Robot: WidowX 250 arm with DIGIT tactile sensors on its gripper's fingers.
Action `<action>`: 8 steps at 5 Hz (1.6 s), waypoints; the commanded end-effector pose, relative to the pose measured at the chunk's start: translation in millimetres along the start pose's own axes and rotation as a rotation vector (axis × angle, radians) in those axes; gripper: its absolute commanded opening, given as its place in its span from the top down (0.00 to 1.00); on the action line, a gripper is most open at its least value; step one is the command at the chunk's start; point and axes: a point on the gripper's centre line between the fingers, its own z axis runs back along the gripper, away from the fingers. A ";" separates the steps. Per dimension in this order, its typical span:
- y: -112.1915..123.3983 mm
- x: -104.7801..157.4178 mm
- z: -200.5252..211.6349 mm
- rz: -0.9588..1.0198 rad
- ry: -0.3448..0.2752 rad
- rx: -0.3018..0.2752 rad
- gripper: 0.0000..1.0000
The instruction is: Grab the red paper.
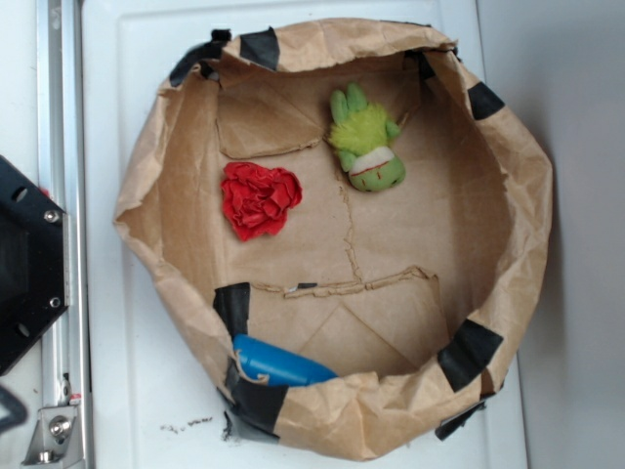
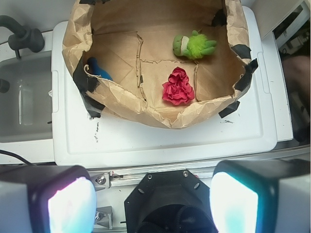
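The red paper [image 1: 258, 199] is a crumpled, rose-like wad lying on the floor of the brown paper basin [image 1: 527, 195], left of centre. It also shows in the wrist view [image 2: 178, 87], near the basin's front wall. My gripper [image 2: 153, 201] is open and empty, its two pads [image 2: 232, 204] wide apart at the bottom of the wrist view. It is high above the robot's black base, well short of the basin and the red paper. The gripper does not show in the exterior view.
A green fuzzy plush toy [image 1: 366, 142] lies at the basin's back, right of the paper. A smooth blue object [image 1: 283, 366] rests against the front left wall. The basin sits on a white board [image 2: 160, 141]. The black robot base [image 1: 24, 264] is at left.
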 end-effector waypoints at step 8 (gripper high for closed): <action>31.8 175.6 -99.4 -0.290 -0.037 0.036 0.00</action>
